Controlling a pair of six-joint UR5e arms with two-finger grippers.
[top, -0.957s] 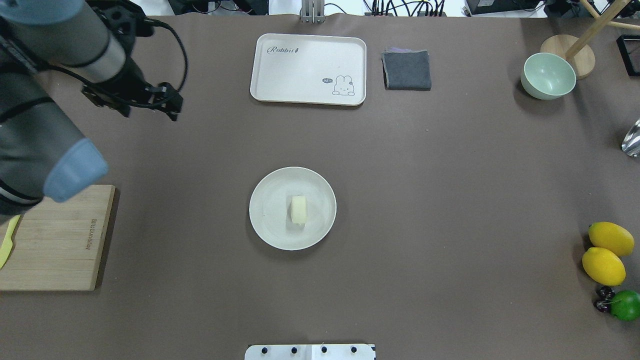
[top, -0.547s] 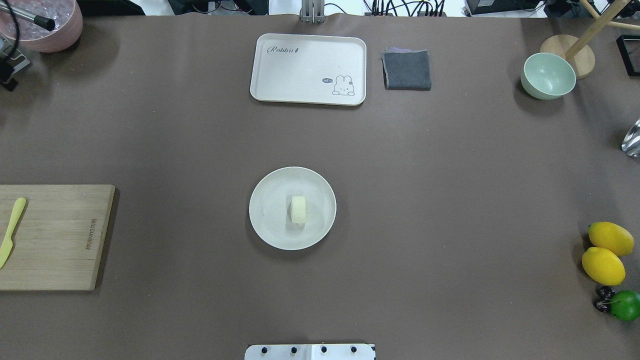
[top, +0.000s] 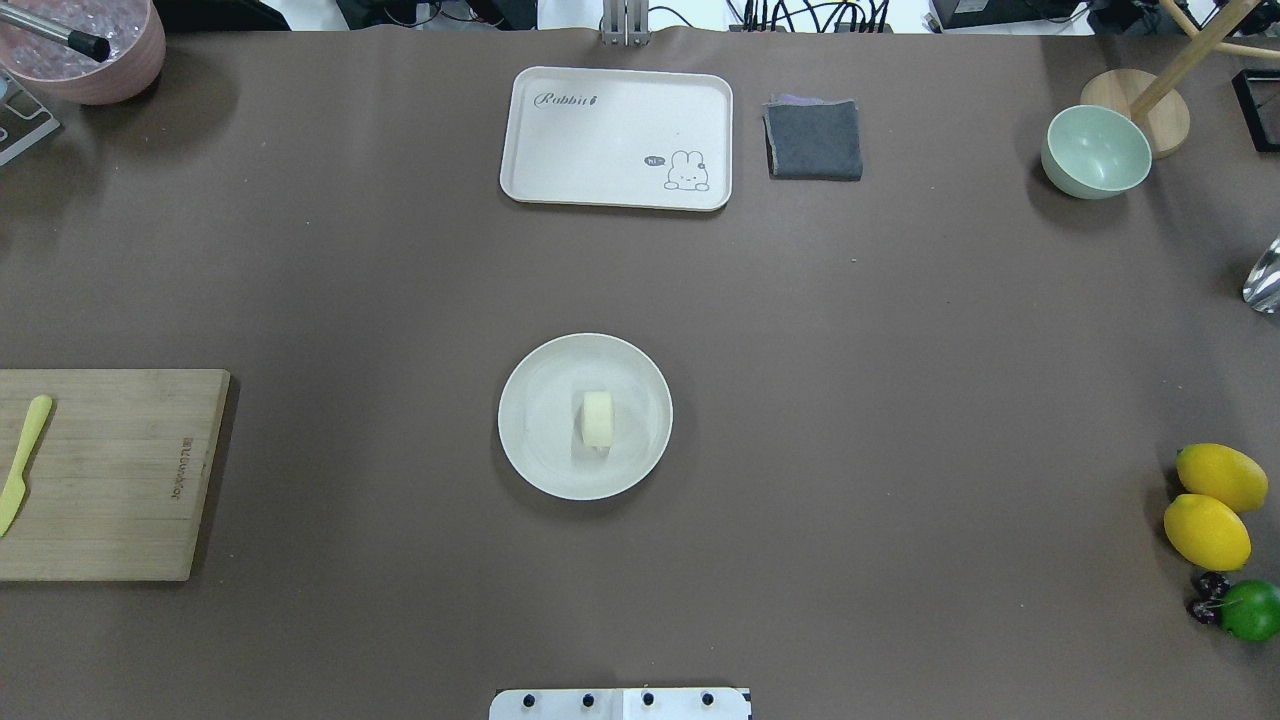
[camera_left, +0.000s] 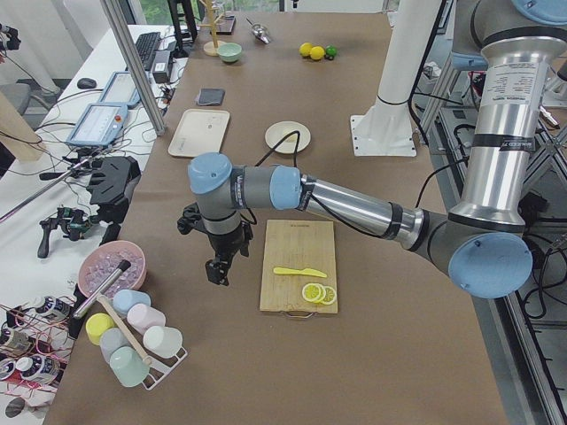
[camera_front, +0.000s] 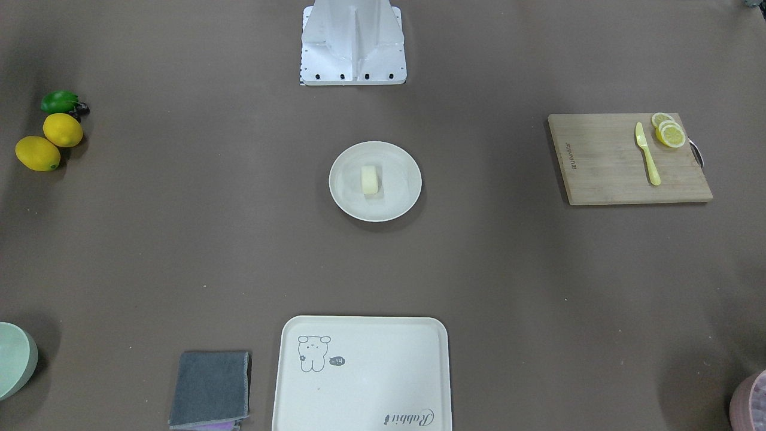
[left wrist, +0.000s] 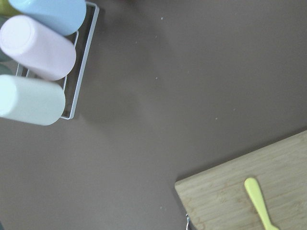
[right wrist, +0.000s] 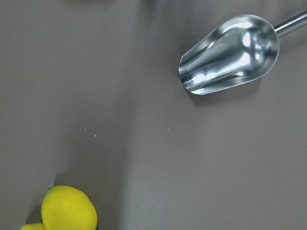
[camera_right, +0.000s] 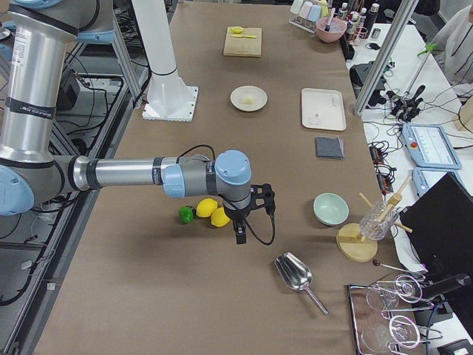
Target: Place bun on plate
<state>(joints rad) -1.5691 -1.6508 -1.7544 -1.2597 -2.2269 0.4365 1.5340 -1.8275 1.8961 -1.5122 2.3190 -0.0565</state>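
The pale bun (top: 597, 418) lies on its side in the middle of the round cream plate (top: 540, 460), at the table's centre; the front view shows the same bun (camera_front: 370, 179) and plate (camera_front: 402, 200). No gripper is near them. In the left side view my left gripper (camera_left: 215, 273) hangs over bare table beside the cutting board. My right gripper (camera_right: 239, 237) hangs next to the lemons in the right side view. Neither wrist view shows fingers, so I cannot tell if either gripper is open or shut.
A cream tray (top: 560, 130), a grey cloth (top: 814, 140) and a green bowl (top: 1096, 152) stand at the far side. The cutting board (top: 110, 480) with a yellow knife (top: 22, 462) is at the left; lemons (top: 1207, 530) are at the right. A metal scoop (right wrist: 230, 55) lies near them.
My left arm, which filled the overhead view's upper left one second ago, has drawn out of that view to the left. Bun and plate have not moved.
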